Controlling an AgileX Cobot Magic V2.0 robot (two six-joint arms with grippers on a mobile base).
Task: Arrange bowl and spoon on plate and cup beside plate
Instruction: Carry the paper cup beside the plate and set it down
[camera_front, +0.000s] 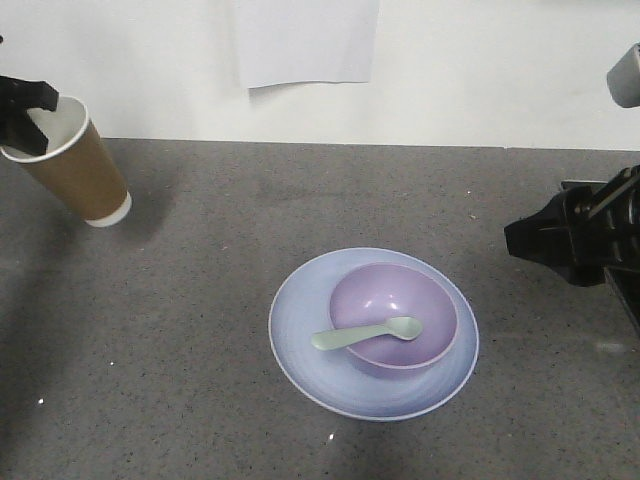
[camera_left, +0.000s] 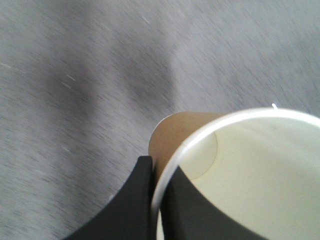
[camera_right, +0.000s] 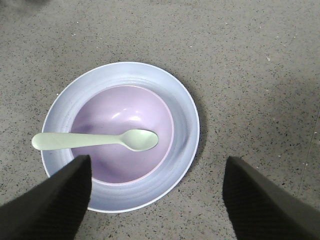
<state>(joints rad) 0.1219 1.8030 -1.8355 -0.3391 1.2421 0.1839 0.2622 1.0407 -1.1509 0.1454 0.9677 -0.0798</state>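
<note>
We see the left tool (camera_front: 28, 115) clamped on the tilted cup (camera_front: 75, 165), airborne well left of the plate (camera_front: 300, 330); right tool (camera_right: 157, 200) apart, idle

On the grey speckled table (camera_front: 200, 300), a lavender bowl (camera_front: 395, 318) and mint spoon (camera_front: 365, 333) sit on the pale blue plate (camera_front: 300, 310), with a brown, white-rimmed cup (camera_front: 78, 170) well away from the plate.

The front camera is looking down and forward over the table (camera_front: 180, 300) toward the wall. The left wrist camera is peering close past the cup (camera_left: 240, 165). The right wrist camera is facing down, sharing the plate (camera_right: 185, 115) with the front view.
</note>
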